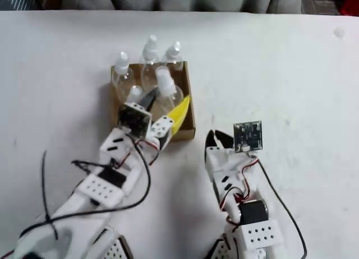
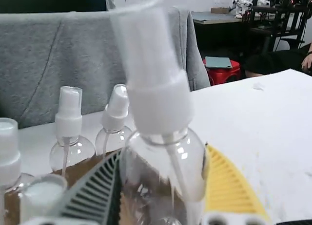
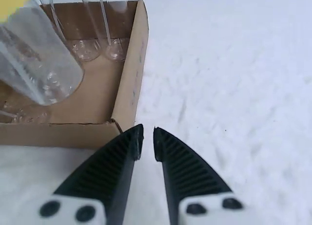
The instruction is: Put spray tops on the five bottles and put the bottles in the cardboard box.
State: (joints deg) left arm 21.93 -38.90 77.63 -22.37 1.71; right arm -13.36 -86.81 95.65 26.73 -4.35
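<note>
Four white-capped clear bottles (image 1: pixel 150 52) crowd 11 o'clock in the brown cardboard box (image 1: pixel 190 123); left jaws grip the tilted fifth bottle (image 1: pixel 166 86) above it, so release may topple neighbours; right jaws nearly closed

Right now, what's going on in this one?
The left gripper holds a bottle with its spray top on, tilted over the cardboard box, jaws shut on it. Four other bottles with spray tops stand inside the box. The right gripper is beside the box, low over the table, jaws close together and empty.
</note>
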